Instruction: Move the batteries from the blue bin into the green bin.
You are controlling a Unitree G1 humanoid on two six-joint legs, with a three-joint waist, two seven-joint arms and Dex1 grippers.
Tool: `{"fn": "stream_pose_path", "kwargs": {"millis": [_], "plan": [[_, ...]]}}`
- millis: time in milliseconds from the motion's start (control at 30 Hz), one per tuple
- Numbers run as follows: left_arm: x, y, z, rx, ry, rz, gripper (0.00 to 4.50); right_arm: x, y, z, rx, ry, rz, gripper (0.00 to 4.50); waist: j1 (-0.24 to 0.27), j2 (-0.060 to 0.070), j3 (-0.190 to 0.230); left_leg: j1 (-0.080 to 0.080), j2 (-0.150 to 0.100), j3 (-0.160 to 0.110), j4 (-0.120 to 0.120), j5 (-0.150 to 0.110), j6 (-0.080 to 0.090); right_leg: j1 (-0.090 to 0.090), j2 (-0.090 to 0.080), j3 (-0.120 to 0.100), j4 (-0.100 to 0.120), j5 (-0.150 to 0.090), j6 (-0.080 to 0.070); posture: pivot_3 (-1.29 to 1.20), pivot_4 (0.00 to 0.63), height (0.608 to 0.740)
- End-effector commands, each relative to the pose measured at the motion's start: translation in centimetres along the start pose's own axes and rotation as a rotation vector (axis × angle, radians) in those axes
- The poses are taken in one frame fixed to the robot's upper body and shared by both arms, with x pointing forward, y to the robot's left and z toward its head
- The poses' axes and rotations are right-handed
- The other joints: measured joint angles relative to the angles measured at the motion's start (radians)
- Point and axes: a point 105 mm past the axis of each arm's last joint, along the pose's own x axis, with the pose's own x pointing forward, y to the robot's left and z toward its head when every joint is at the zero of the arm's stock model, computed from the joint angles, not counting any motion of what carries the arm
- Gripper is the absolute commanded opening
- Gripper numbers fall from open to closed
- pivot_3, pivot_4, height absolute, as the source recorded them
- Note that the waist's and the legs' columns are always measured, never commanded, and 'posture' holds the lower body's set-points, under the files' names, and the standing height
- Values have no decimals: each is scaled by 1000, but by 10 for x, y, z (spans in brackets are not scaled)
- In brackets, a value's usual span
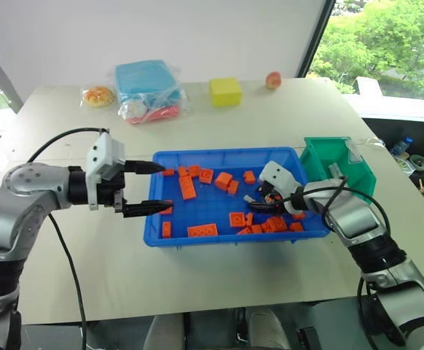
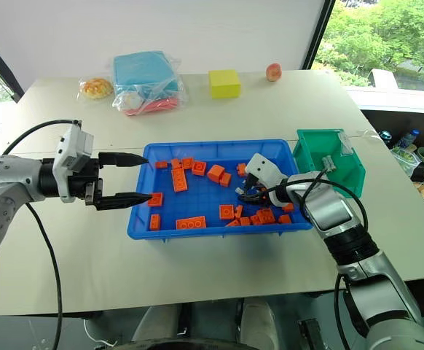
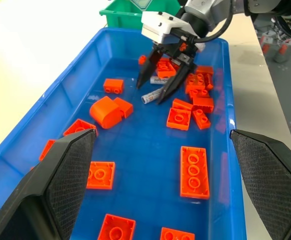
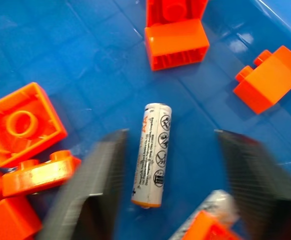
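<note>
A battery [image 4: 152, 155] lies flat on the blue bin [image 1: 219, 154] floor between my right gripper [image 3: 154, 91] fingers, jaws apart around it, not clamped. The green bin [image 1: 339, 164] sits at the tray's three o'clock. My left gripper [image 1: 154, 188] hangs jaws apart at its nine o'clock rim.

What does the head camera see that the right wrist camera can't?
Head view alone: the green bin, yellow cube, wrapped light-blue box and left gripper, open at the blue bin's rim. Right wrist view alone: the print on the battery lying between the right gripper's fingers, not yet pinched. Both: orange bricks on the blue floor.
</note>
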Motion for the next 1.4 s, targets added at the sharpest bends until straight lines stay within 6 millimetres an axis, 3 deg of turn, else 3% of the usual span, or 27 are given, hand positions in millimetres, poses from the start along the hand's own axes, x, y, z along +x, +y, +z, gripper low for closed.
{"fn": "stream_pose_path", "kwargs": {"millis": [33, 67, 167, 300, 433, 567, 667, 800, 900, 967, 1067, 1167, 1200, 1300, 1400], "plan": [[-5, 1, 12, 46, -22, 17, 4500, -3, -2, 19, -33, -53, -4, 671, 0, 0, 0, 0, 0, 0, 0, 0, 0, 0, 0, 0, 0, 0, 0, 0, 150, 706], [-5, 2, 13, 46, -22, 17, 4500, -5, -1, 23, -29, -69, -2, 181, 0, 0, 0, 0, 0, 0, 0, 0, 0, 0, 0, 0, 0, 0, 0, 0, 150, 706], [-5, 2, 13, 48, -23, 18, 4500, -15, -5, 36, -16, -115, -19, 59, 0, 0, 0, 0, 0, 0, 0, 0, 0, 0, 0, 0, 0, 0, 0, 0, 150, 706], [-5, 1, 12, 45, -21, 13, 4500, -67, -52, 62, 67, -219, -205, 59, 2, 2, 2, -1, 0, 0, 1, 0, 0, 0, 0, 0, 0, 1, 0, 0, 150, 706], [-5, 3, 10, 43, -20, 11, 4500, -120, -96, 49, 124, -208, -414, 59, 8, 0, 0, 0, 0, -1, 0, 0, 0, -2, 0, 0, -1, 0, -1, 0, 150, 706], [-3, 3, 10, 44, -23, 2, 4500, -148, -120, 17, 197, -140, -552, 59, 2, -1, -1, 0, -1, 0, 0, 0, 0, -1, 0, 0, -2, 0, -1, 0, 150, 706], [0, 4, 10, 47, -28, -6, 4500, -144, -114, 4, 204, -106, -531, 1575, -2, 0, 0, 0, 0, 1, -1, 0, 0, 1, 0, 0, -1, 0, -1, 0, 150, 706], [3, 5, 12, 52, -34, -16, 4500, -139, -114, 6, 138, -101, -537, 3494, -7, 3, 1, 0, 0, 2, -1, 0, 0, -1, 0, 0, 0, 2, 2, 0, 150, 706], [4, 6, 12, 56, -37, -20, 4500, -140, -109, 22, 52, -156, -476, 3494, -4, 2, 1, 0, 0, 2, -1, 0, 0, 0, 0, 0, 0, 2, 2, 0, 150, 706], [4, 7, 12, 57, -37, -21, 4500, -136, -95, 32, -71, -168, -369, 3494, -2, 2, 1, 0, 0, 2, -1, 0, 0, 0, 0, 1, 0, 2, 2, 0, 150, 706], [5, 7, 13, 59, -39, -22, 4500, -127, -68, 31, -276, -125, -167, 3494, 1, 3, 2, 0, 0, 1, 0, 0, 0, 0, 0, 1, -1, 1, 1, 0, 150, 706], [5, 7, 14, 60, -41, -24, 4500, -121, -53, 26, -383, -77, -23, 3494, 0, 3, 2, 0, 0, 1, 0, 0, 0, 0, 0, 0, -2, 0, 0, 0, 150, 706], [6, 7, 14, 61, -41, -25, 4500, -119, -52, 25, -405, -64, 9, 3494, -1, 2, 2, 0, 0, 1, 0, 0, 0, 1, 0, 0, -2, 0, 0, 0, 150, 706], [5, 6, 15, 66, -41, -23, 4500, -104, -53, 22, -501, 8, 130, 4298, -3, 3, 2, 1, 0, 1, 1, 0, 0, 2, 0, 0, -2, 0, 0, 0, 150, 706], [4, 6, 18, 69, -44, -16, 4500, -93, -61, 23, -589, 47, 156, 4405, -8, 3, 2, 1, 0, 2, 0, 0, 0, 1, 0, 1, -1, 0, 0, 0, 150, 706]]}}
